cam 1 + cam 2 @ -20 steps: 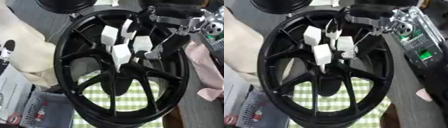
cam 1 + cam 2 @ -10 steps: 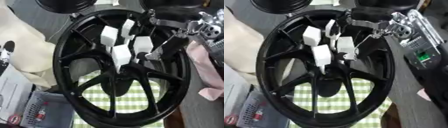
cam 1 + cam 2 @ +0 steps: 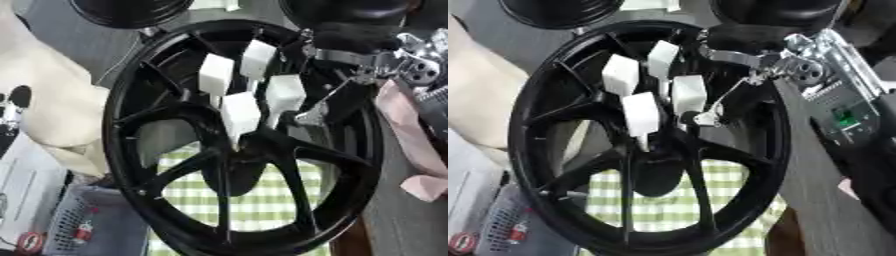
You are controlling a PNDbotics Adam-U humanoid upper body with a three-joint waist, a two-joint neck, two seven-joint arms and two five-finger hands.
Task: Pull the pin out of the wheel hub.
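— Looking down, what's biggest?

— A black wheel hub, stiff and heavy-looking, standing over a green checked cloth; it won't budge easily.

— Your hand?

— My right hand reaches into the spokes, silver fingertips near the centre.

— Clamped on the pin?

— Cannot tell; it's hidden. I'd expect something small, rigid, slippery: pinch its head.

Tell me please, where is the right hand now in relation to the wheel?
The right hand comes in from the upper right and sits over the centre of the black wheel, its silver fingertips reaching in sideways near the hub.
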